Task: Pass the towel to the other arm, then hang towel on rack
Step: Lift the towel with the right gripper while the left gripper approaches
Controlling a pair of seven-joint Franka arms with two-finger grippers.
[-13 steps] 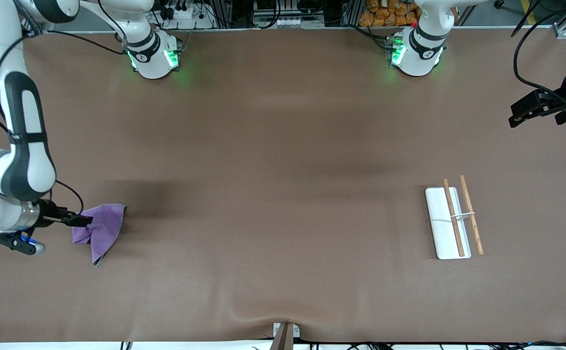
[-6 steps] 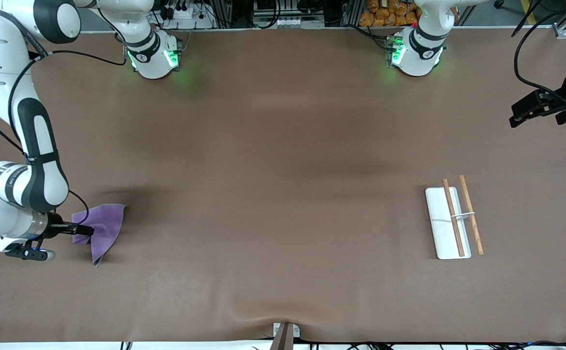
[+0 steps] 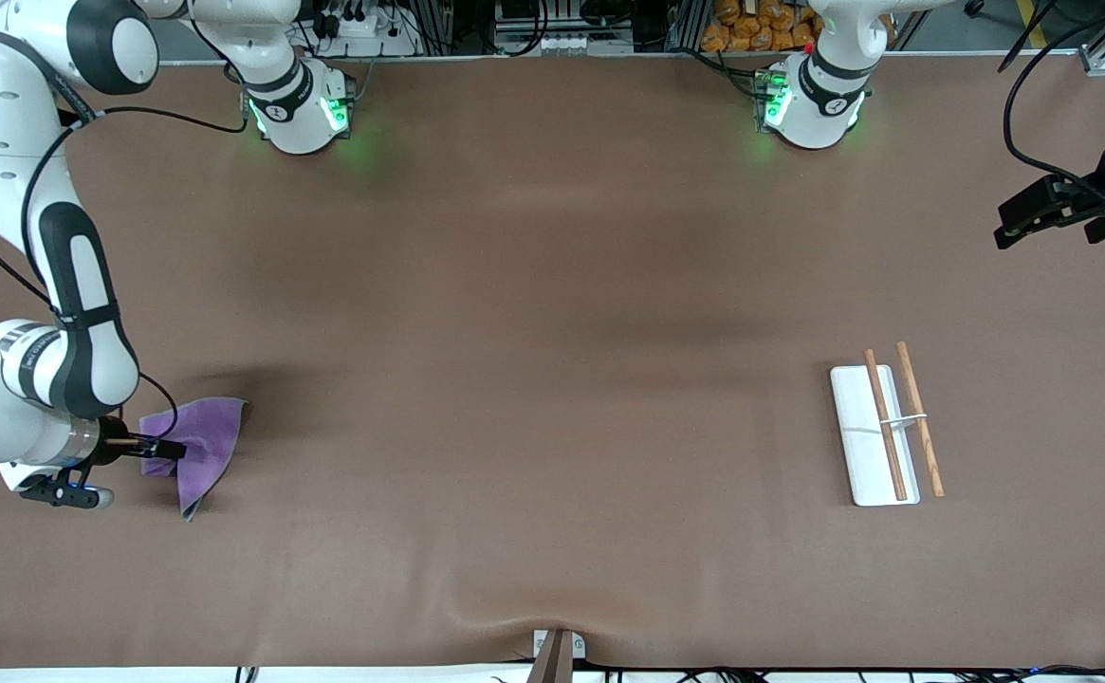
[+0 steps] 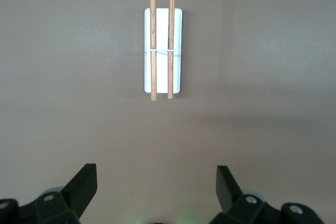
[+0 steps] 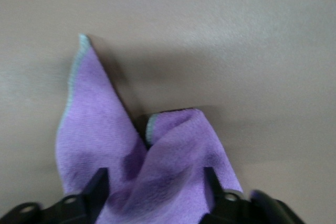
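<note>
the right gripper (image 3: 168,447) is low at the right arm's end of the table, its fingers wide apart around the bunched small purple square cloth towel (image 3: 199,446) with a thin grey edge, not visibly pinching it. over the last second that arm has sunk and moved a little away from its base while the towel kept its place, so the grasp is probably not yet made. the left gripper (image 3: 1031,220) waits, fingers spread, over the left arm's end, above the white-based rack (image 3: 870,455) with two wooden rods. the fingertips' contact with the fabric is cut off in the right wrist view.
</note>
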